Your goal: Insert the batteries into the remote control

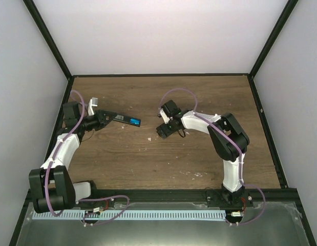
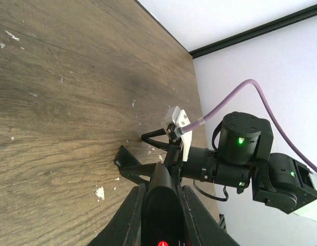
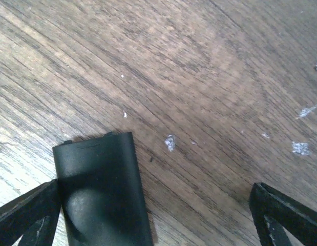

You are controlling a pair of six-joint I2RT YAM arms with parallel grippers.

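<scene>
left gripper [image 1: 99,120] pressed together on one end of the remote control [image 1: 120,119]; the black bar is clamped between both fingers in the left wrist view. remote is held at table [image 1: 199,102] left, its free end pointing toward centre. blue of the batteries [image 1: 134,121] is seen in the slot at that free end; whether both are seated cannot be told. right gripper [image 3: 154,187] is spread wide, low over the wood. a small black cover piece [image 3: 102,189] is lying flat, touching one finger [image 3: 25,218].
</scene>
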